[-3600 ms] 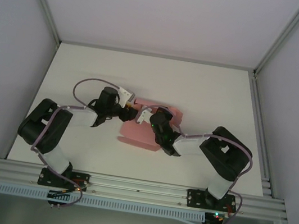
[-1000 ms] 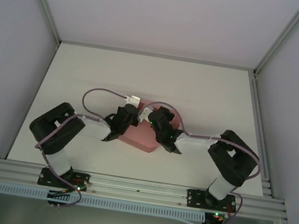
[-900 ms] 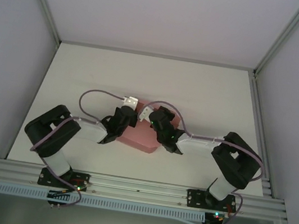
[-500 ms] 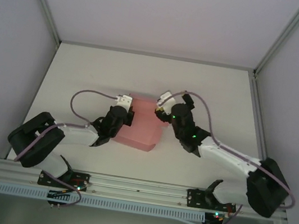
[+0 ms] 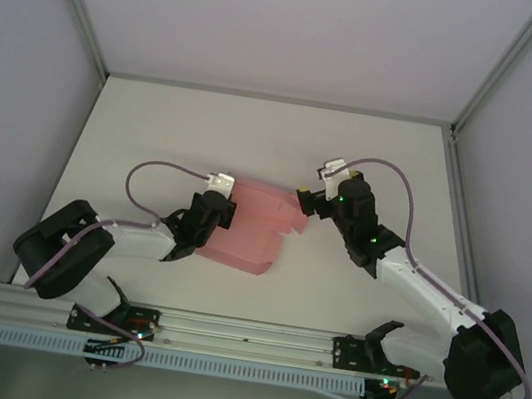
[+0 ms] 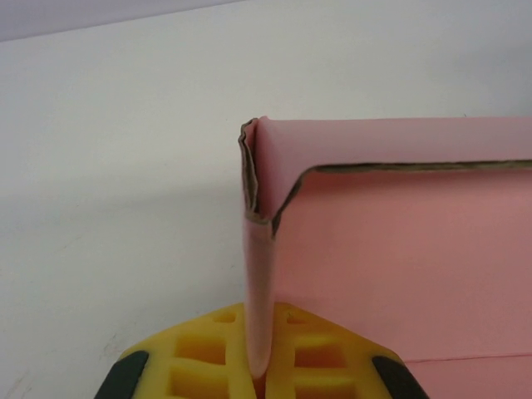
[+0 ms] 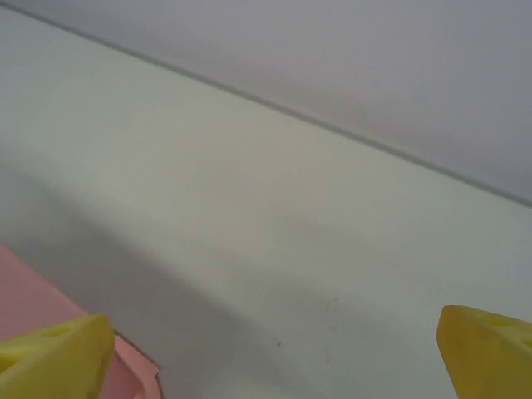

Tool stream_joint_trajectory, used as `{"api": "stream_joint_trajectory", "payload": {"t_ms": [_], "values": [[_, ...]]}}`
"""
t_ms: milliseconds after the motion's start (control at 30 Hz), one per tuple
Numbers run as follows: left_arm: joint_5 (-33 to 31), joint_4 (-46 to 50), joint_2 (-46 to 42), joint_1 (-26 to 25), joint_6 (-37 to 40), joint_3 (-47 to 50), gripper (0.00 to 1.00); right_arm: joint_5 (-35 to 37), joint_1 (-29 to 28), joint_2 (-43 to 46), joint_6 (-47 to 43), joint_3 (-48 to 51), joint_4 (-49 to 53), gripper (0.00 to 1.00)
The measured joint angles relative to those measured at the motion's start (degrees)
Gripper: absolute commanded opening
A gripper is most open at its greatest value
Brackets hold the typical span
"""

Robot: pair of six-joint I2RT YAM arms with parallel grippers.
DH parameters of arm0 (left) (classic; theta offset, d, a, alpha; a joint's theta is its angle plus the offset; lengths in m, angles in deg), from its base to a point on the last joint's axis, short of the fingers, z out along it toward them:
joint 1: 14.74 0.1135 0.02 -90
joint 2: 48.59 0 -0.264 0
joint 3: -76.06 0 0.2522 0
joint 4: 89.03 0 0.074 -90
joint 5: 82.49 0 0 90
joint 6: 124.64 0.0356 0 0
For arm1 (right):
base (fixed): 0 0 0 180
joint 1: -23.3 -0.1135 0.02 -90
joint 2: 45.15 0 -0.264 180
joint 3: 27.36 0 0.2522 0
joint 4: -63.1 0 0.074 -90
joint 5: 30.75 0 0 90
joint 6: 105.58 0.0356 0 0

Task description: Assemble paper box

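The paper box [image 5: 251,230] is plain pink, the table [image 5: 156,126] white, the left gripper [image 6: 259,370] pads [image 6: 199,353] yellow.

1 paper box [image 5: 251,233], pink, single piece. 2 robot arms: 1 left arm [image 5: 128,237], 1 right arm [image 5: 424,290]. 2 tools: left tool [image 6: 259,370], right tool [image 5: 304,202], 2 yellow fingers [image 7: 482,341] on each. 2 purple cables [image 5: 148,176], one per arm. 1 white table [image 5: 256,137].

A lab robot cell: white table [image 5: 256,137], aluminium frame [image 5: 245,334]
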State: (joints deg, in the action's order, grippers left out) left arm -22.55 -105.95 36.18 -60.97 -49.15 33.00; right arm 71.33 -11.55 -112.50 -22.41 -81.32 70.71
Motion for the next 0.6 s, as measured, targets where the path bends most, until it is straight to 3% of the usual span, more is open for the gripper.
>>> {"api": "stream_joint_trajectory", "payload": {"t_ms": [333, 600], "values": [[0.3, 1.0, -1.4, 0.0, -0.2, 0.0, 0.00, -6.2, 0.1, -11.0, 0.5, -1.4, 2.5, 1.00], [0.7, 0.8, -1.9, -0.1, -1.6, 0.0, 0.00, -12.7, 0.1, -15.6, 6.8, -1.7, -9.3, 1.00]]}}
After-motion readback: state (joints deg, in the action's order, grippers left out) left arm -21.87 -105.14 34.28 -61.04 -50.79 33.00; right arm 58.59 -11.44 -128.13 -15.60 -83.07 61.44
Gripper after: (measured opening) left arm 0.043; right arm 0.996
